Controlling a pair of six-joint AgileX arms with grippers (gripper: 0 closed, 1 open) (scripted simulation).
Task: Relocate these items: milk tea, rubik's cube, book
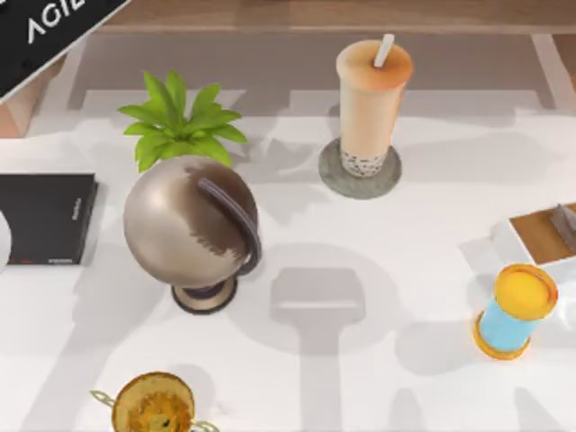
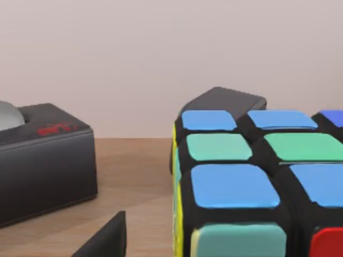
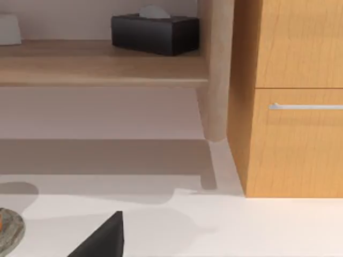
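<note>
The milk tea (image 1: 371, 103), a tall clear cup with an orange lid and a white straw, stands upright on a grey coaster (image 1: 360, 175) at the table's back centre. The rubik's cube (image 2: 252, 187) looms very close in the left wrist view, resting on a wooden shelf (image 2: 134, 176). My left gripper (image 2: 214, 251) is open at the cube. Its one visible dark finger (image 2: 107, 241) stands apart from the cube's edge. My right gripper (image 3: 214, 251) is parked low over the white table and open, with one finger (image 3: 102, 241) showing. The book lies flat at the table's left edge.
On the table stand a bronze globe (image 1: 189, 225), a potted plant (image 1: 180, 121), a flat black book (image 1: 45, 219), a gold trophy (image 1: 153, 405), a blue cylinder with yellow ends (image 1: 515, 310) and a white tray (image 1: 540, 234). A black tissue box (image 2: 43, 160) sits on the shelf. A wooden cabinet (image 3: 289, 107) rises beside it.
</note>
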